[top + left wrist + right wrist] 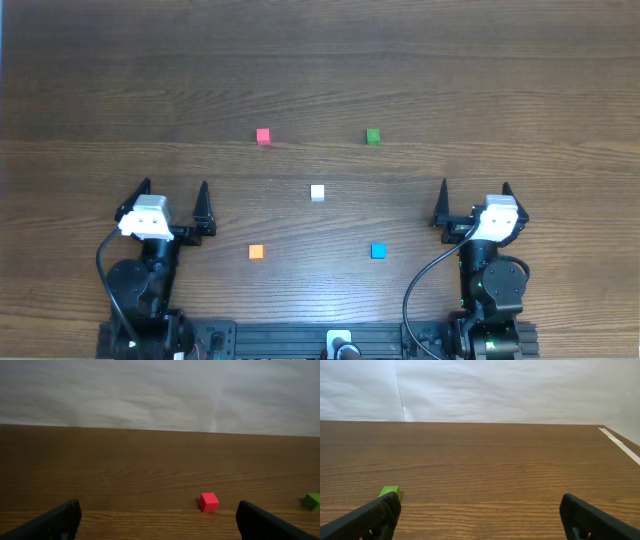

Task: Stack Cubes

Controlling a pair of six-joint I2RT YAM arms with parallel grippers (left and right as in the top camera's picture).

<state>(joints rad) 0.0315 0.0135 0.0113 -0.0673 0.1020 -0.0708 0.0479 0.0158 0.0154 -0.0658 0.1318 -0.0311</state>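
Both spread apart, left end effector [174, 192], right end effector [474, 192], green cube [390, 491] partly behind it

Five small cubes sit on the one bench [100, 80], each a colour of its own: one red cube [263, 136], one green cube [373, 136], one white cube [317, 192], one orange cube [256, 252] and one blue cube [378, 251]. Two arms stand there, the left arm [140, 280] and the right arm [490, 280]. That makes two pincers, the left pincer [174, 186] and the right pincer [474, 186], with two fingers apiece.
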